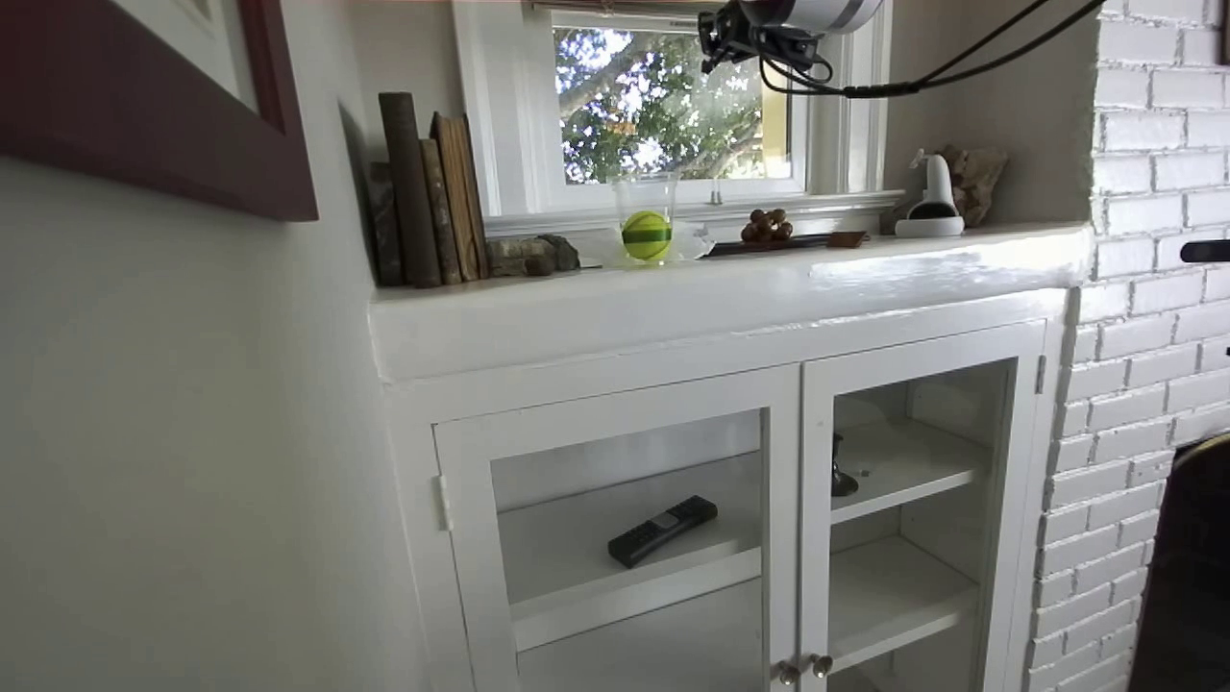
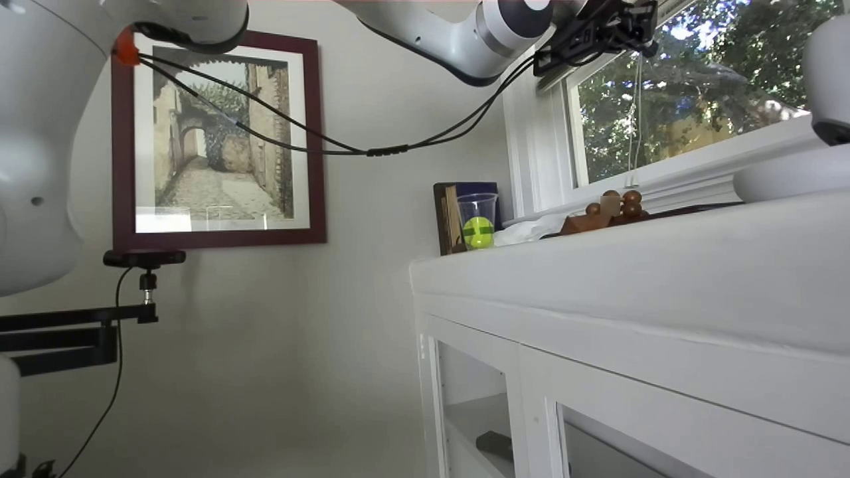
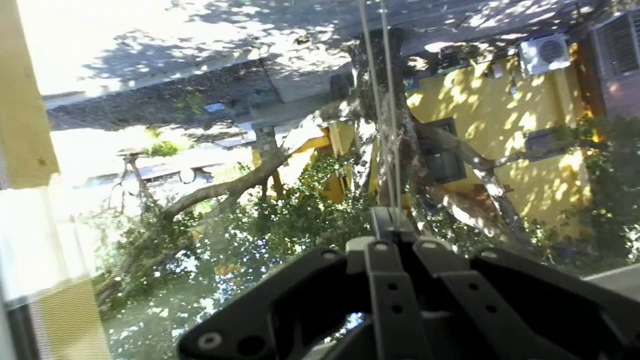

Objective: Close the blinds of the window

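The window, with a white frame (image 1: 577, 197) and green foliage behind the glass, shows in both exterior views; its frame is also in an exterior view (image 2: 704, 159). A narrow strip (image 1: 615, 8) at the top edge may be the raised blinds' lower edge; individual slats cannot be made out. Two thin cords (image 2: 635, 119) hang in front of the pane and also show in the wrist view (image 3: 382, 100), which stands upside down. My gripper (image 3: 392, 222) is in front of the glass with its fingertips together, and the cords run in between them. It also shows in both exterior views (image 1: 709, 46) (image 2: 651, 33).
On the ledge (image 1: 711, 298) stand books (image 1: 423, 192), a clear cup with a green-yellow ball (image 1: 646, 235), a wooden ball cluster (image 1: 767, 226) and a white device (image 1: 929, 202). Glass-paned cabinet doors (image 1: 783, 432) are below. A framed picture (image 2: 319, 146) hangs on the wall. Black cables (image 2: 392, 151) hang from the arm.
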You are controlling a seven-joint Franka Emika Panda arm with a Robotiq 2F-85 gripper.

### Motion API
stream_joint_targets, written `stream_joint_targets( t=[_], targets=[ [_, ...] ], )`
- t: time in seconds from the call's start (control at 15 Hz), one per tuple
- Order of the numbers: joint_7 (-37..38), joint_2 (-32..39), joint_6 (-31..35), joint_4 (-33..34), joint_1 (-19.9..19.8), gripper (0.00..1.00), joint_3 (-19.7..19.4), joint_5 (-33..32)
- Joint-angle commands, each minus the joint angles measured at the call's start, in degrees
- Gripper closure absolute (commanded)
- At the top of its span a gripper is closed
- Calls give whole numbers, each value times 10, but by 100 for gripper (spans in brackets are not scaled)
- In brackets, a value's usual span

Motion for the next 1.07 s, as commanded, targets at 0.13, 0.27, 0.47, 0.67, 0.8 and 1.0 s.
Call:
stream_joint_targets(
  t=[0.13,0.27,0.47,0.67,0.8,1.0],
  targets=[
    [-68,21,-32,31,-36,99,95,47],
    [-94,23,-47,26,-54,99,135,66],
    [-115,32,-62,33,-73,99,166,80],
    [-103,31,-52,55,-81,99,157,61],
    [-87,23,-50,64,-83,99,142,54],
    [-73,13,-43,86,-84,99,122,50]
  ],
)
